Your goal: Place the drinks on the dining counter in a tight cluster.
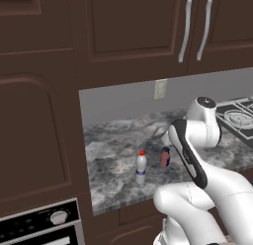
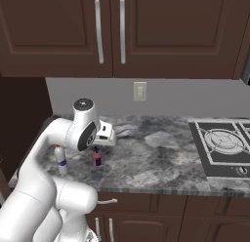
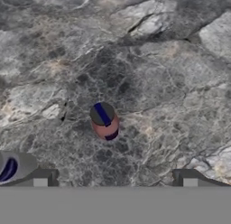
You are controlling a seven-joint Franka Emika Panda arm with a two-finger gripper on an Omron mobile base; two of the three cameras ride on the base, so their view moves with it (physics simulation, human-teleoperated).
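Tool spread wide, both dark fingertips standing apart at the bottom of the hand view, nothing between them. It hangs over the grey marbled counter, looking straight down at the short pinkish-red bottle, which sits upright ahead of the gap between the fingers, not touching either. Dark cap with a blue stripe on that bottle. In the right base view the white hand is just above the pinkish-red bottle; in the left base view that bottle is in full view, just left of the arm's dark joint.

Clear bottle with red cap and blue label stands upright on the counter, near the pinkish one but apart from it, closer to the counter's front edge. In the right base view it is partly hidden behind the arm. Its edge shows at lower left of the hand view.

Cooktop at the counter's far right, well apart from the bottles. Wall socket on the grey backsplash, dark brown cabinets above. Oven at lower left of the left base view.
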